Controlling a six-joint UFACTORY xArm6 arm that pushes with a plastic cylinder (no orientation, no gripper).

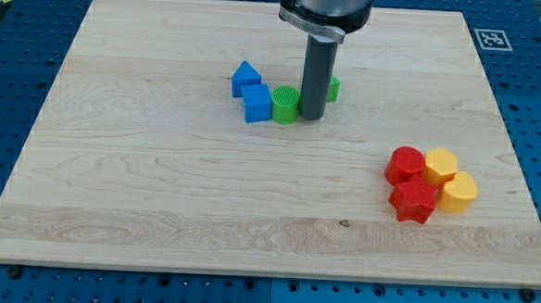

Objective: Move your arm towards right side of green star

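My rod comes down from the view's top, and my tip [311, 116] rests on the board between two green blocks. A round green block [284, 104] touches the tip on its left. A second green block [333, 88], mostly hidden behind the rod, peeks out on the rod's right; its shape cannot be made out, so I cannot tell which one is the green star. Two blue blocks lie left of the greens: a pointed one [246, 77] and a cube-like one [256, 103].
At the view's right sits a cluster: a red round block [404, 164], a red star [414, 200], and two yellow blocks [440, 165] [458, 192]. The wooden board [157, 183] lies on a blue perforated table; a marker tag [491, 38] is at its top right corner.
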